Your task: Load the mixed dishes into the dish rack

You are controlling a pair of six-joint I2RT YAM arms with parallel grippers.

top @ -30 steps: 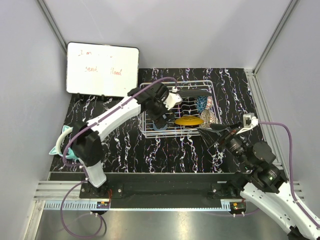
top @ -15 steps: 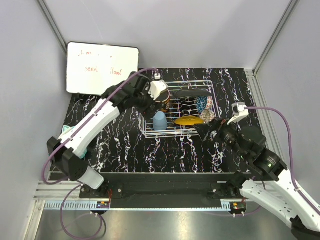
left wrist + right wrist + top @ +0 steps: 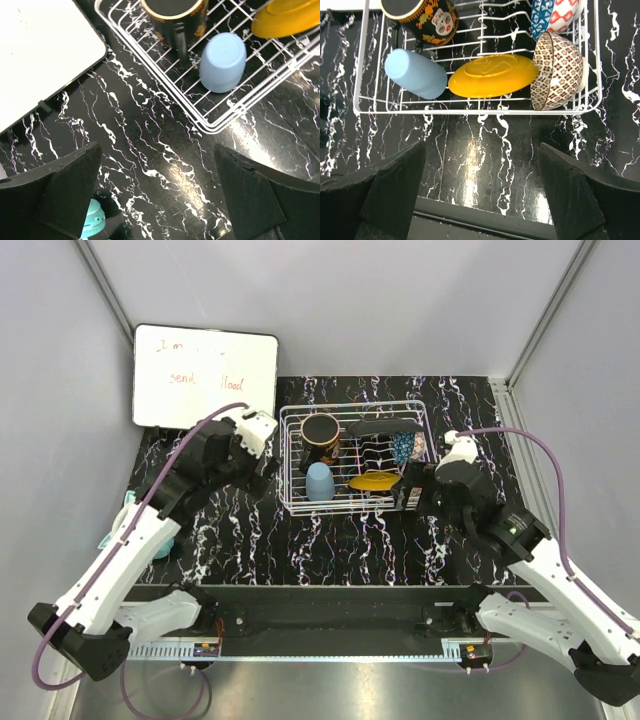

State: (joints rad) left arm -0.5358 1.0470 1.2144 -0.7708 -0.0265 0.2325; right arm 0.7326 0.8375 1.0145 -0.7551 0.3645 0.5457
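The white wire dish rack (image 3: 345,508) holds the black mug (image 3: 320,432) at its back left, the light-blue cup (image 3: 318,481) standing upside down in front of it, the yellow plate (image 3: 376,481), the dark rectangular plate (image 3: 383,426), the blue patterned bowl (image 3: 404,446) and the beige bowl (image 3: 557,70). My left gripper (image 3: 255,465) is open and empty, left of the rack over bare table (image 3: 157,195). My right gripper (image 3: 412,495) is open and empty, above the table just in front of the rack's front right (image 3: 480,195). The left wrist view shows the mug (image 3: 175,20) and cup (image 3: 222,61).
A whiteboard (image 3: 205,378) with writing stands at the back left. Teal cat-ear headphones (image 3: 125,520) lie at the table's left edge, partly under my left arm. Grey walls close in the back and sides.
My left arm has drawn back left out of the rack, leaving the black mug standing there. My right gripper has come down a little near the rack's front right.
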